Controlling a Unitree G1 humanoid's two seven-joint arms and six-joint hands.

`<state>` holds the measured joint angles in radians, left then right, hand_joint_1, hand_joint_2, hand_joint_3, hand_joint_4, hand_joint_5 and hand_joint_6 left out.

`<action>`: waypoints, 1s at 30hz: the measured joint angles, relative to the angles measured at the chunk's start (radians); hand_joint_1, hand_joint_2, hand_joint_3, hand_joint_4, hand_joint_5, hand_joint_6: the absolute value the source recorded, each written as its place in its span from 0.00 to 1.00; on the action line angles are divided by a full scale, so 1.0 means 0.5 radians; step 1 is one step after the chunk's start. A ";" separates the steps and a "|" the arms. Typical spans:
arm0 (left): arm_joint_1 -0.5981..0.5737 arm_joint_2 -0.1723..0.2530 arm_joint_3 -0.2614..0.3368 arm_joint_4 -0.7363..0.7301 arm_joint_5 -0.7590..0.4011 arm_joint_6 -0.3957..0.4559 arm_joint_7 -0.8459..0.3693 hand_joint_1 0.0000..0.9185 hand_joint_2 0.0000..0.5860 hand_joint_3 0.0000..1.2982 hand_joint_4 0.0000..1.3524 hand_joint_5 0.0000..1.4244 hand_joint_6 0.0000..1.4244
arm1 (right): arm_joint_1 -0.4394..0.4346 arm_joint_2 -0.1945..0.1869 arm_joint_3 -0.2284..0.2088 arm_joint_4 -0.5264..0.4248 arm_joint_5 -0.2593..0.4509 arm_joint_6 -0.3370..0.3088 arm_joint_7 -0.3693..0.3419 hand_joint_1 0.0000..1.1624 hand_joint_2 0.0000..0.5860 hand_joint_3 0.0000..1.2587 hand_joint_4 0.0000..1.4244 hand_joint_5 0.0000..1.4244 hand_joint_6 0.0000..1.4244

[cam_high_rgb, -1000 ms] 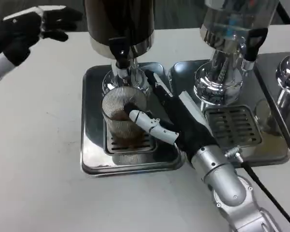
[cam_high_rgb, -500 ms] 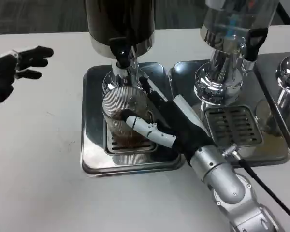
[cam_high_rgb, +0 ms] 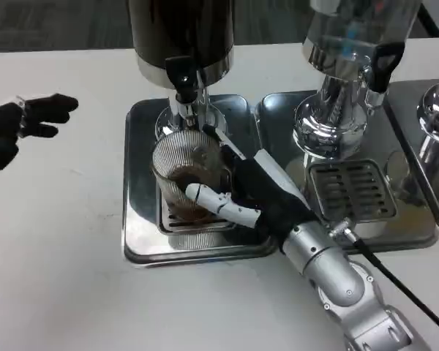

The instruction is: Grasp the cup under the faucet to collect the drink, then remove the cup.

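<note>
A ribbed clear cup (cam_high_rgb: 186, 170) with brown drink in its bottom stands on the drip grate (cam_high_rgb: 177, 221) under the black faucet (cam_high_rgb: 181, 79) of the dark dispenser (cam_high_rgb: 180, 36). My right hand (cam_high_rgb: 260, 191), still open, reaches around the cup from its right side, a white finger curling across the cup's front. At the picture's left edge my left hand (cam_high_rgb: 18, 124) hovers over the white table, holding nothing, its dark fingers stretched out toward the right.
The cup's steel tray (cam_high_rgb: 139, 183) lies under the dark dispenser. To its right stands a clear-tank dispenser (cam_high_rgb: 351, 44) on a second tray with its own grate (cam_high_rgb: 351, 191). A third chrome base (cam_high_rgb: 437, 117) sits at the right edge. A black cable (cam_high_rgb: 402, 285) trails from my right forearm.
My left hand has dropped from the top left corner to lower on the left edge. My right hand has moved lower round the cup, which has shifted slightly left.
</note>
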<state>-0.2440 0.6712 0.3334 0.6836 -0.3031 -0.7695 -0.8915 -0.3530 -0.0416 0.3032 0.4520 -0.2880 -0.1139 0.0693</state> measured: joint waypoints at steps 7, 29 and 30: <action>-0.002 0.001 -0.003 0.034 0.007 0.000 0.000 0.00 0.17 0.25 0.17 0.15 0.19 | -0.035 -0.010 0.030 0.058 -0.045 -0.020 0.000 0.46 0.34 0.00 0.00 0.00 0.00; 0.006 0.025 -0.009 0.067 0.024 0.000 0.012 0.00 0.18 0.28 0.20 0.16 0.19 | -0.027 0.044 0.097 -0.039 -0.263 0.146 -0.154 0.47 0.35 0.00 0.00 0.10 0.12; 0.008 0.026 -0.009 0.067 0.028 0.000 0.013 0.00 0.18 0.28 0.20 0.16 0.19 | -0.024 0.052 0.102 -0.049 -0.277 0.158 -0.161 0.46 0.35 0.00 0.03 0.13 0.15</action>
<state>-0.2402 0.6840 0.3287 0.7172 -0.2891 -0.7693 -0.8851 -0.3650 -0.0153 0.3543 0.4275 -0.4263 -0.0348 -0.0114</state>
